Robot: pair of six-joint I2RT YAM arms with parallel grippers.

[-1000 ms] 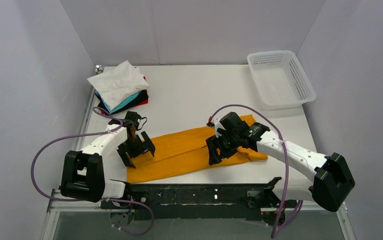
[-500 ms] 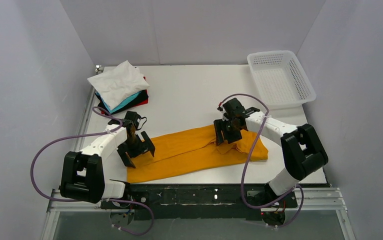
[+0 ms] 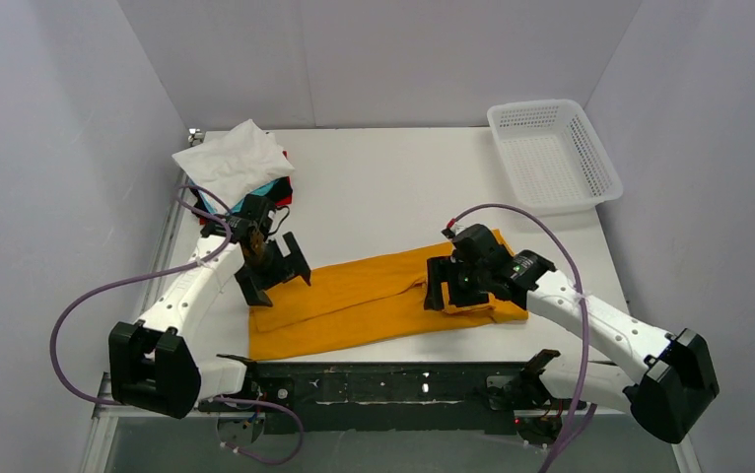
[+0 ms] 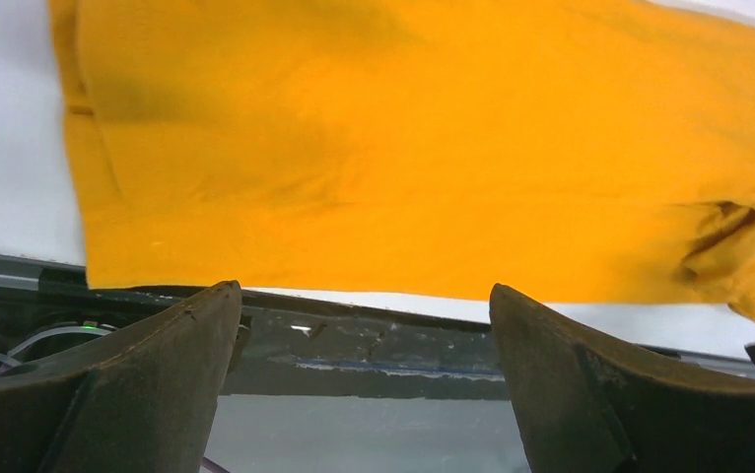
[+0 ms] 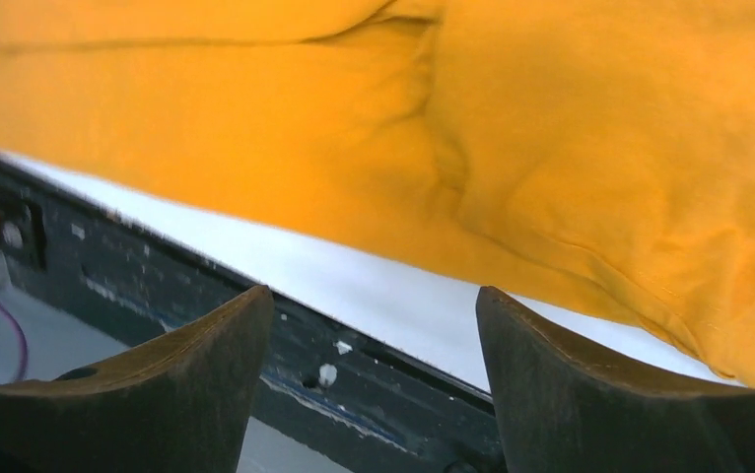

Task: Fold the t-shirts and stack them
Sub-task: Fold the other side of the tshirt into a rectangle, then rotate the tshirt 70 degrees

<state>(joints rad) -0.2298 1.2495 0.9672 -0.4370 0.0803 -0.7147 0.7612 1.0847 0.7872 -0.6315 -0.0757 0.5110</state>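
Note:
The orange-yellow t-shirt (image 3: 374, 296) lies folded into a long band across the near part of the table; it fills the left wrist view (image 4: 413, 148) and the right wrist view (image 5: 512, 128). My left gripper (image 3: 273, 271) hovers open and empty over the band's left end. My right gripper (image 3: 462, 284) hovers open and empty over its right end. A stack of folded shirts (image 3: 239, 177), white on top with teal, black and red edges showing, sits at the back left.
A white plastic mesh basket (image 3: 551, 155) stands at the back right. The table's dark front rail (image 3: 393, 379) runs just below the shirt. Grey walls close in on three sides.
My left gripper has moved up and back toward the stack end of the band. My right gripper swung from the band's far edge back over its right end.

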